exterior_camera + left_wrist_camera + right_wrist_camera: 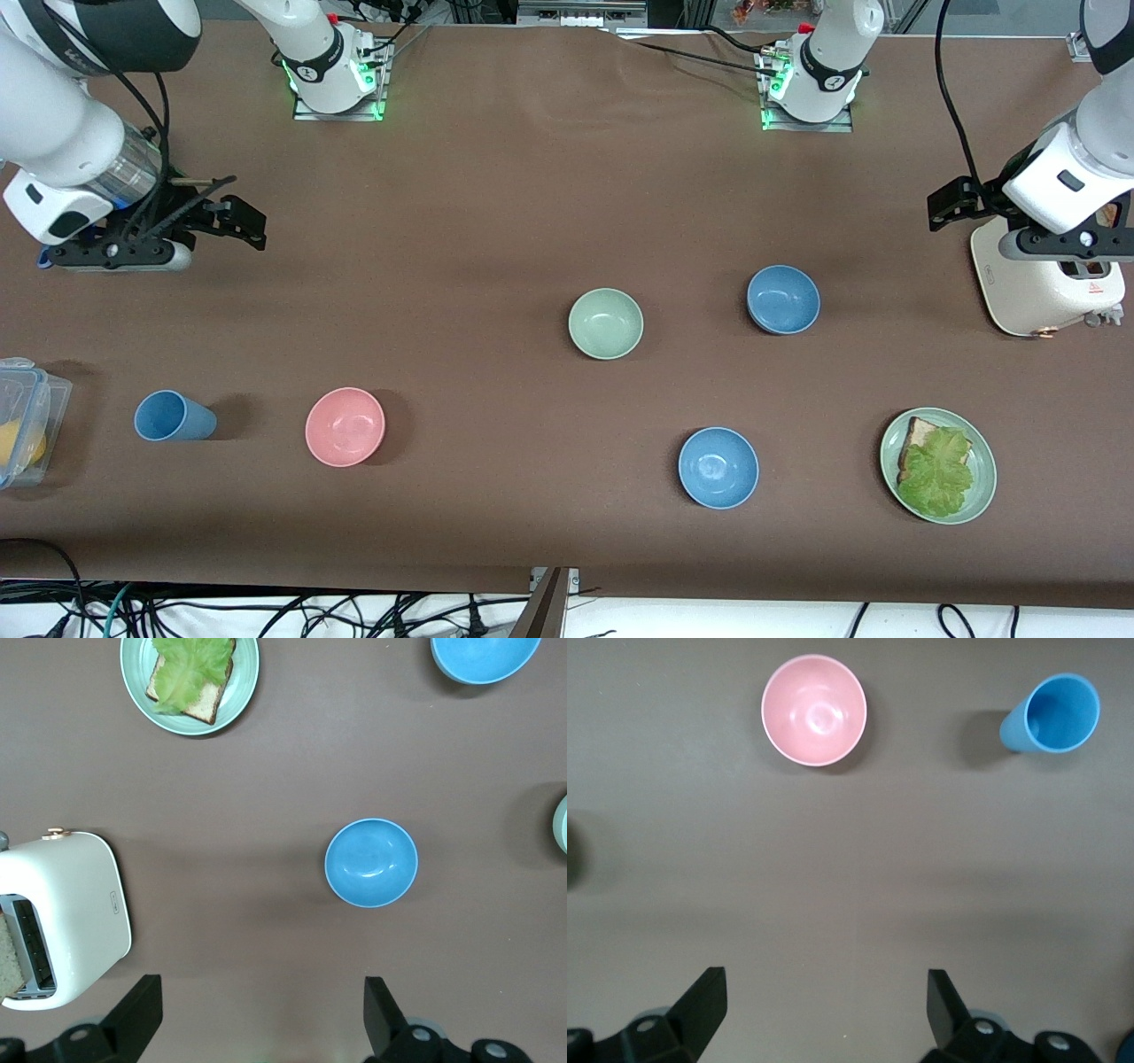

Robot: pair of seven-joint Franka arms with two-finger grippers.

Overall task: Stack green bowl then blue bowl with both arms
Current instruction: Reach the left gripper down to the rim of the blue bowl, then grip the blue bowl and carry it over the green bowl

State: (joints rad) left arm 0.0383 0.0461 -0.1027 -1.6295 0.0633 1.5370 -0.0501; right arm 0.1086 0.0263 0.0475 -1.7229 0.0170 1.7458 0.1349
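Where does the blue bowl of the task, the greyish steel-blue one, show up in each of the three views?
Front view: the blue bowl sits beside the green bowl, toward the left arm's end of the table.
Left wrist view: it is right of centre in the picture.
Right wrist view: not in it.
Shared landmark: the white toaster, also in the left wrist view.

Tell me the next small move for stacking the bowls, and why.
Probably bring the open left gripper down toward the blue bowl. Both bowls sit apart and untouched, the blue bowl beside the green one; the right gripper waits open near the pink bowl.
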